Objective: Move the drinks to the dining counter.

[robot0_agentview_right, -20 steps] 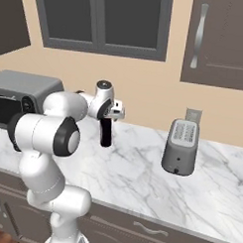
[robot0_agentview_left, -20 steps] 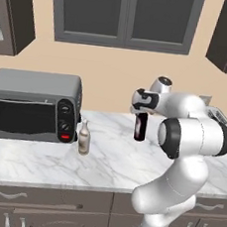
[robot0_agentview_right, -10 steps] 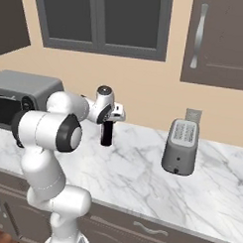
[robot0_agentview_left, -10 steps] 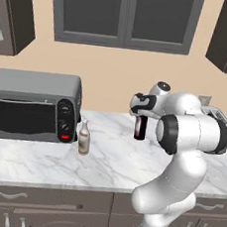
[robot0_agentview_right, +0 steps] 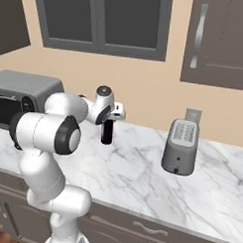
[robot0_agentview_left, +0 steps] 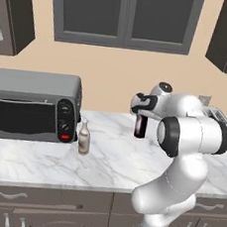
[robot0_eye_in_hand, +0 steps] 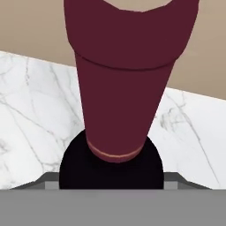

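Now we log the gripper (robot0_agentview_left: 141, 119) closed from wide open to a part-open width around the dark bottle (robot0_agentview_left: 140, 126), which stands on the worktop (robot0_agentview_left: 105, 159) at about 3 o'clock from the toaster oven (robot0_agentview_left: 31, 105); the grip looks made, so lifting should follow. The beige bottle (robot0_agentview_left: 84, 138) waits just beside the oven, at its 4 o'clock. A toaster (robot0_agentview_right: 180, 147) sits well apart. Contents of either bottle: we cannot tell.
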Controlling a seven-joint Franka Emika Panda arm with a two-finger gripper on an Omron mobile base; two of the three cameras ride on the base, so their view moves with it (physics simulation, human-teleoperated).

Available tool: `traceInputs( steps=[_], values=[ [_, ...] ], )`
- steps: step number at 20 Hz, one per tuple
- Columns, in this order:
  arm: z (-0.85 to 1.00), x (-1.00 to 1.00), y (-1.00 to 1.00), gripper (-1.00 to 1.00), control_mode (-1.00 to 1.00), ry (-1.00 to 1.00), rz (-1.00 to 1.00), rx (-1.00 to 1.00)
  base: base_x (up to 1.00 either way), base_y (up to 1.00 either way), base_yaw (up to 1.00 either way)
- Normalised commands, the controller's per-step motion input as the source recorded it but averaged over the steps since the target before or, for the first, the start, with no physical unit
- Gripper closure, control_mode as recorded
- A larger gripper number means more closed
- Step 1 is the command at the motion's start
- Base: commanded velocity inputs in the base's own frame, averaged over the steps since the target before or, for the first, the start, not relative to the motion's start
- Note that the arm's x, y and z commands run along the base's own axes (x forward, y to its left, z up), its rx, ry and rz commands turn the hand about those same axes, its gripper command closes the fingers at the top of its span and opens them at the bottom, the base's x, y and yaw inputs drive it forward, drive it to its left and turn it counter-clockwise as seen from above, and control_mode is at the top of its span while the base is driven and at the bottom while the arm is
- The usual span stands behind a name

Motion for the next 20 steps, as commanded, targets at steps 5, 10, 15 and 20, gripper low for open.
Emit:
traceInputs(
  steps=[5, 10, 15, 20],
  values=[
    [0.94, -0.31, 0.00, 1.00, -1.00, -0.04, 0.00, -0.01, 0.00, 0.00, 0.00],
    [1.00, -0.17, 0.00, 1.00, -1.00, 0.13, -0.02, 0.00, 0.00, 0.00, 0.00],
    [0.87, -0.33, 0.00, 1.00, -1.00, 0.13, -0.06, 0.00, 0.00, 0.00, 0.00],
    [0.36, -0.75, 0.00, 1.00, -1.00, -0.09, -0.03, 0.00, 0.00, 0.00, 0.00]
  ],
)
